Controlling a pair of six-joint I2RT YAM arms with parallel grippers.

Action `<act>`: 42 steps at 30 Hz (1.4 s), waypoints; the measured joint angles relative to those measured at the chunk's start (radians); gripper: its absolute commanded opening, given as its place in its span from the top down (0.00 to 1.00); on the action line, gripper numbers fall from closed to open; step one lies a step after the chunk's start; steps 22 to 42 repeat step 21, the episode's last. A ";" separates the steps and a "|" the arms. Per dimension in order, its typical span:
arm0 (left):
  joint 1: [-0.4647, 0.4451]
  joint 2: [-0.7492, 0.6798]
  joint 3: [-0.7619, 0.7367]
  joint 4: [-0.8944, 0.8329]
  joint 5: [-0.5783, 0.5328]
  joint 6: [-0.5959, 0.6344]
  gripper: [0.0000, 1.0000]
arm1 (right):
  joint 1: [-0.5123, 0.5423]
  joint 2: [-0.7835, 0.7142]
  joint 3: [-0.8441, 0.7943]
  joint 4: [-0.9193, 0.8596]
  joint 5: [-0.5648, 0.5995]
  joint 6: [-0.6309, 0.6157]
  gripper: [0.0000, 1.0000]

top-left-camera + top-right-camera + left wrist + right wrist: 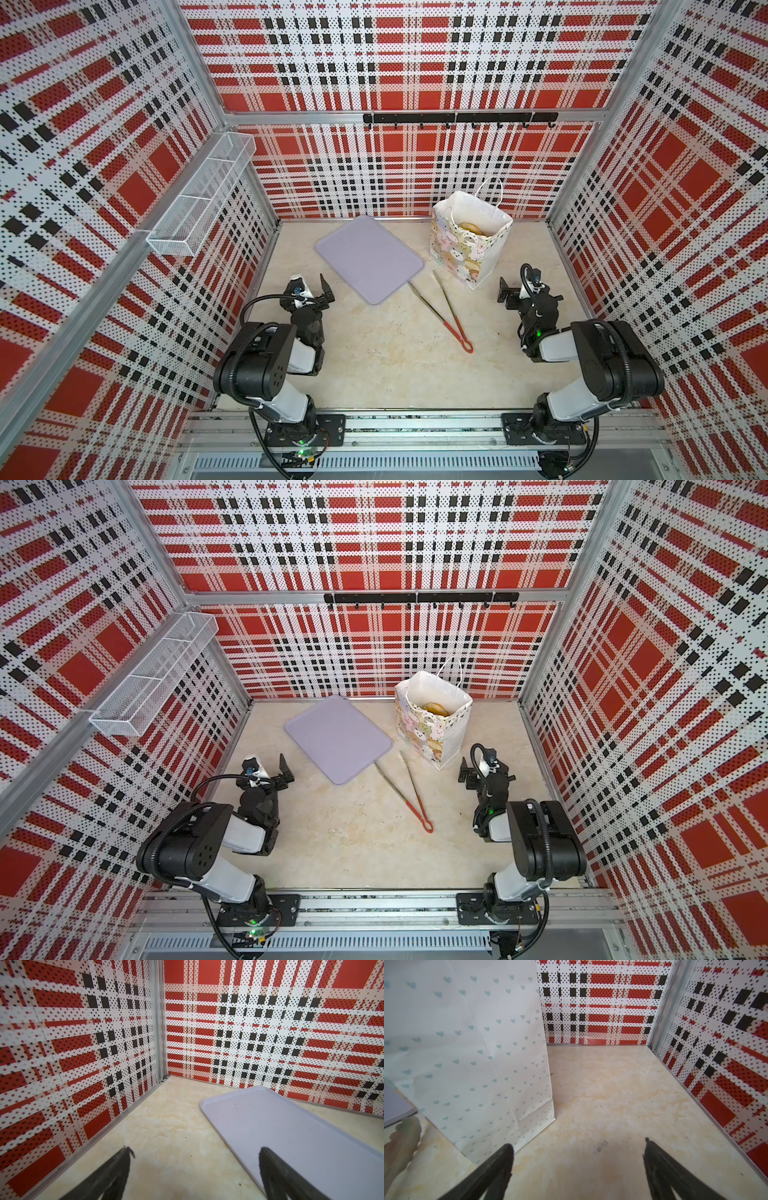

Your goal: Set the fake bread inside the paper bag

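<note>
Left gripper [195,1150] and right gripper [577,1144] gape above marbled beige tabletop [395,374] within plaid walls [415,62].

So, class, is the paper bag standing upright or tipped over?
Upright: the bag stands on its base, mouth open upward, bread visible inside.

Pairs glossy black joint housings with white link shells on the left arm [266,365] and the right arm [615,361], each bolted to a black base plate [332,428]. Loops ribbed black cable [266,296] past each wrist and glows green at a small base light [300,441]. Ends in slim, tapering matte-black fingers on the left gripper [195,1149] and the right gripper [577,1142].
</note>
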 measured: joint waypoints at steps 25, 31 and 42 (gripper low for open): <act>0.006 0.000 0.004 -0.012 0.008 -0.003 0.02 | 0.000 0.000 0.000 0.001 0.013 0.003 0.00; 0.006 0.000 0.004 -0.012 0.008 -0.003 0.02 | 0.000 0.000 0.000 0.001 0.013 0.003 0.00; 0.006 0.000 0.004 -0.012 0.008 -0.003 0.02 | 0.000 0.000 0.000 0.001 0.013 0.003 0.00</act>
